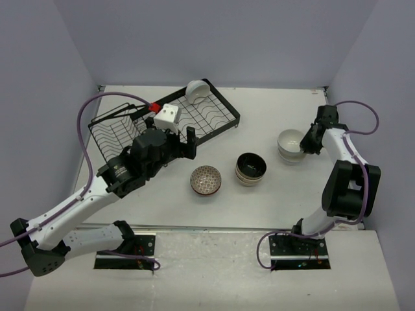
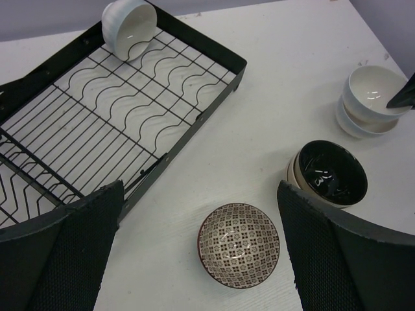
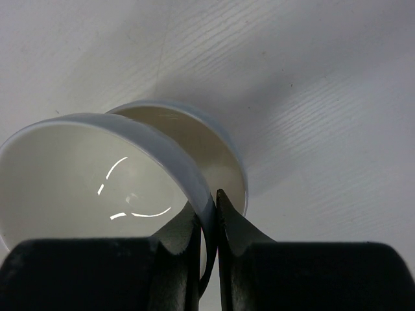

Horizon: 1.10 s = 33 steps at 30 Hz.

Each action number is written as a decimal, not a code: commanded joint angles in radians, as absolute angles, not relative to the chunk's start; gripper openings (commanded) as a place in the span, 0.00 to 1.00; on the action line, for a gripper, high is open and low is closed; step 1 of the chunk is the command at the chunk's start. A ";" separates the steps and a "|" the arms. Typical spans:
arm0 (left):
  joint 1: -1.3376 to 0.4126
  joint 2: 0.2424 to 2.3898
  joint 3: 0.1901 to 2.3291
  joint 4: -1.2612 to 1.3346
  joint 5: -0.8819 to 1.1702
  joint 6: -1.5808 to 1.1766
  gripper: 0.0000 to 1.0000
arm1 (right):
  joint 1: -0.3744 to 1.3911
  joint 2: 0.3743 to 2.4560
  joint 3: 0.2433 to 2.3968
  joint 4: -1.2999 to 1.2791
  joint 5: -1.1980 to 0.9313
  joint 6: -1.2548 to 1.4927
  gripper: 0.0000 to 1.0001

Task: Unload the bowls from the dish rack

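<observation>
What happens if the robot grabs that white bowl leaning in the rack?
Probably slippery: the white bowl looks glossy. Likely stiff and chippable, since it looks ceramic. It lies tilted on its side in the corner of the dish rack, so a nudge might roll it.

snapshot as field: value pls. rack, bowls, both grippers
rack: black wire dish rack, far left of white table
in rack: one plain white ceramic bowl, tipped on its side at the far corner
unloaded: brown-and-white patterned round bowl; stacked tan bowls with dark insides; stack of white bowls on the right
left gripper: open, empty, by the rack's near side
right gripper: shut on rim of top white bowl of that stack
</observation>
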State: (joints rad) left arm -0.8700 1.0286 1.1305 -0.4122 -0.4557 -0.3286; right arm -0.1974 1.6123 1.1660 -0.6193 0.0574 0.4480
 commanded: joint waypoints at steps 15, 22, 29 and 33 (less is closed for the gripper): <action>-0.864 1.038 1.111 -0.362 -0.423 -0.301 1.00 | -0.215 1.500 1.098 -0.552 0.008 0.454 0.28; -0.862 1.061 1.112 -0.354 -0.417 -0.302 1.00 | -0.215 1.399 1.069 -0.571 0.041 0.453 0.29; -0.862 1.080 1.115 -0.347 -0.405 -0.304 1.00 | -0.215 1.367 1.025 -0.546 0.025 0.456 0.16; -0.862 1.088 1.120 -0.345 -0.402 -0.304 1.00 | -0.215 1.420 1.019 -0.538 0.012 0.457 0.09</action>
